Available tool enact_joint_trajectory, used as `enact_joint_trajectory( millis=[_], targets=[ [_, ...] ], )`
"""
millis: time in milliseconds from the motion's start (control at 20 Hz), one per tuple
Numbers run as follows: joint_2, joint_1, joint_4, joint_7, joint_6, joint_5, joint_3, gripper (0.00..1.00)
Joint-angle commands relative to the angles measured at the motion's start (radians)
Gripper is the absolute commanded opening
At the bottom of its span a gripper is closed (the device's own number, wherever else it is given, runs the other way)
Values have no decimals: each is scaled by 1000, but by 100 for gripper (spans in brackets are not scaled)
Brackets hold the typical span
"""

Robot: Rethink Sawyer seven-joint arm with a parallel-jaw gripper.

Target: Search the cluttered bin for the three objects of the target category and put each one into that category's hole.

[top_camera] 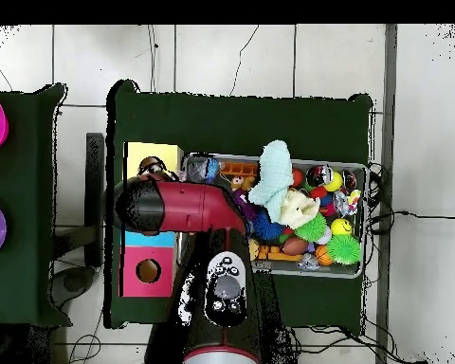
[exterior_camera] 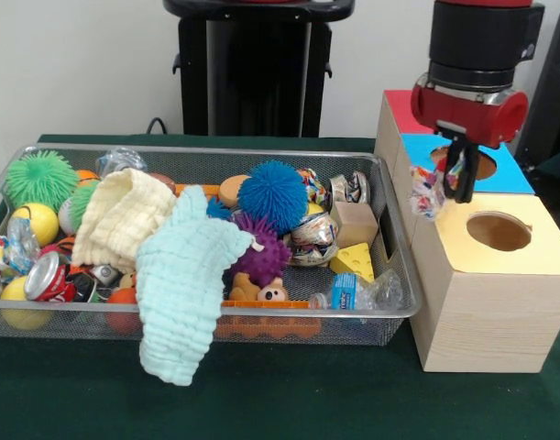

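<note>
Gripper [exterior_camera: 460, 179] clamped on wrapper [exterior_camera: 427, 191], hung above yellow box's edge (drop judged imminent); bin [exterior_camera: 389, 247] well apart.

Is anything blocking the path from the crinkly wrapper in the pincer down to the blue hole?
Nothing visible does. The pincer holds the crinkly wrapper beside the blue box's hole, whose opening looks clear; the arm hides it from overhead.

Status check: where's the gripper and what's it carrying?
Gripper shut on crinkled wrapper, hanging over the yellow-topped box's edge. Wrapper not yet in a hole. Nothing blocking below.
</note>
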Motion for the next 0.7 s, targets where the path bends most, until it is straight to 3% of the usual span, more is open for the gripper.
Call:
enact_joint_trajectory(
  millis=[50,500,700],
  targets=[
    [60,67,-65,220,152,96,18,0],
    [142,133,-132,234,111,164,-41,0],
    [220,157,-203,237,78,172,-93,0]
  ],
)
